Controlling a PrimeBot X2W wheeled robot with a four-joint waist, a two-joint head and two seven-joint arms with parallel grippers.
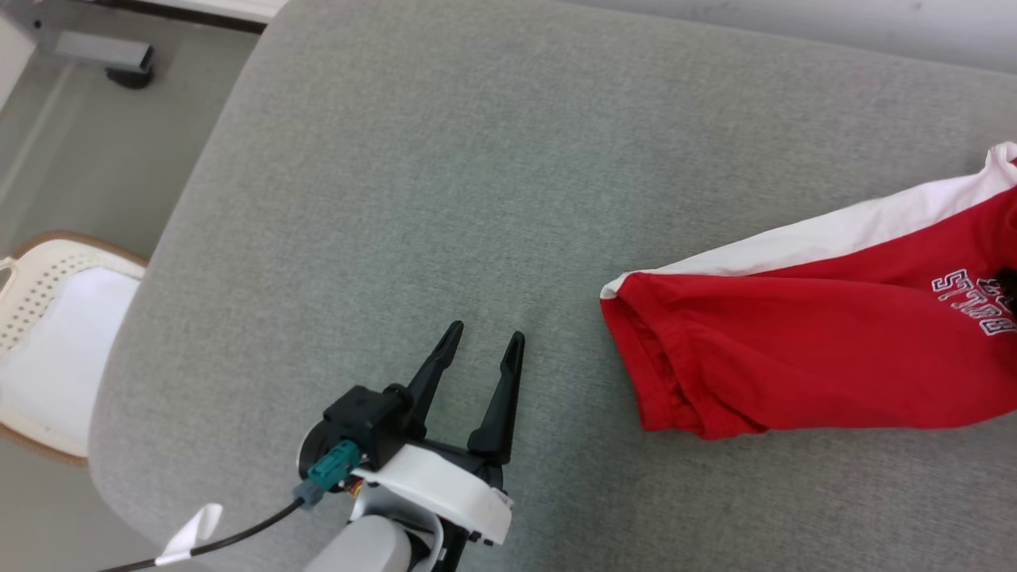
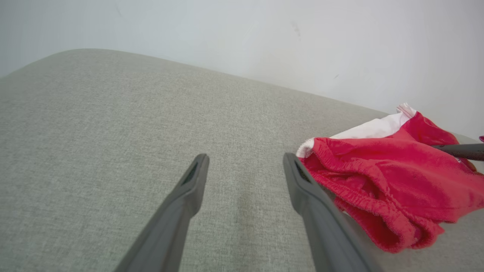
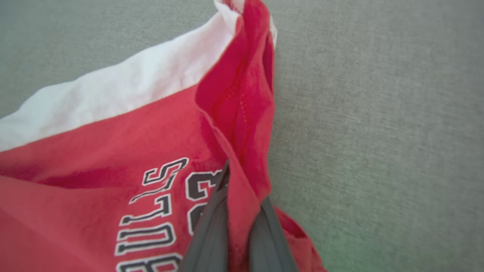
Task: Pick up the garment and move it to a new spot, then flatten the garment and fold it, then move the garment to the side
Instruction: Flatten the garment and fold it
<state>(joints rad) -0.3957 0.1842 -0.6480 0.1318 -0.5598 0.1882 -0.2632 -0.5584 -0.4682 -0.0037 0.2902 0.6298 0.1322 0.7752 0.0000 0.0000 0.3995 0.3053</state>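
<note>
Garment (image 1: 802, 357) lies at 3 o'clock in my head view, on the grey padded worktop (image 1: 477, 159), and runs off the picture's right edge. Its long axis goes from about 9 o'clock to 3 o'clock. The gathered open end points toward 9 o'clock, and the white band runs along the far side. My right gripper (image 3: 245, 187) is clamped on one raised fold of red cloth beside the lettering. I judge that pinch thin: a quick lift could let the fold slip out, or drag the layers into a bunch. My left gripper (image 1: 486, 334), at 6 o'clock, is spread and empty, apart from the cloth.
</note>
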